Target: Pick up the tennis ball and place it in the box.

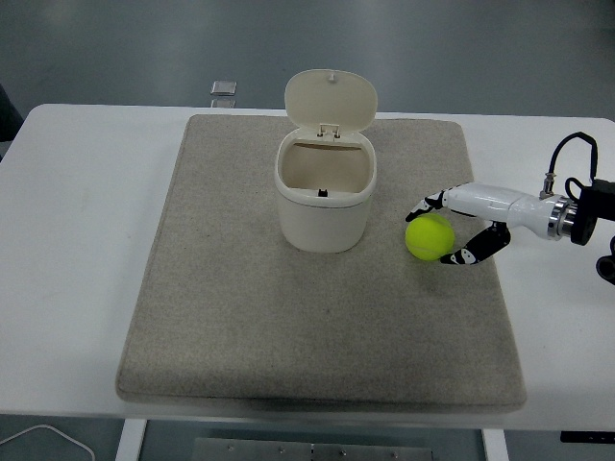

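Yellow-green, the tennis ball (430, 237) lies on the beige mat (317, 317), just right of the cream bin-shaped box (324, 192), whose lid (331, 100) stands open. The right hand (450, 229) reaches in from the ball's right, its fingers (429, 203) curving over the ball's far side and its thumb (473, 253) at the near right side, cupping the ball, which rests on the mat. The mat covers the middle of the white surface (82, 240).

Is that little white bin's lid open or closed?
Open. The lid of the box stands tipped back on its hinge, and the inside shows.
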You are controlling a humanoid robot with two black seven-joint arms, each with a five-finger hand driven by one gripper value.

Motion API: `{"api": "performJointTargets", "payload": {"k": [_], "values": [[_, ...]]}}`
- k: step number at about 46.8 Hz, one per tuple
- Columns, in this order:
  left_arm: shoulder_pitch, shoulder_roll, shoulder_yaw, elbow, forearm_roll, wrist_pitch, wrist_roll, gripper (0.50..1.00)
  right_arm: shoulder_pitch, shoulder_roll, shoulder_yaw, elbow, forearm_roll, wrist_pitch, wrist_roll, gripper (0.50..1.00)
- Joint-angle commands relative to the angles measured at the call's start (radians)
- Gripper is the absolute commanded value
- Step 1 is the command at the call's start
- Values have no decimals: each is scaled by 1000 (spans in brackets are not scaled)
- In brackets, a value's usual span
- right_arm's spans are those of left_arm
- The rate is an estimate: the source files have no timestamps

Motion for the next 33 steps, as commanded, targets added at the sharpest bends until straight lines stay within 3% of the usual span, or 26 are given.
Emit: {"api": "performJointTargets", "payload": {"k": [1, 23, 33], "values": [[0, 0, 0, 0, 0, 0, 0, 992, 0, 9, 0, 0, -16, 0, 0, 707], [0, 0, 0, 0, 0, 0, 0, 992, 23, -15, 6, 3, -10, 28, 26, 521], [0, 0, 0, -1, 0, 0, 0, 992, 103, -80, 12, 23, 34, 112, 80, 519]]}}
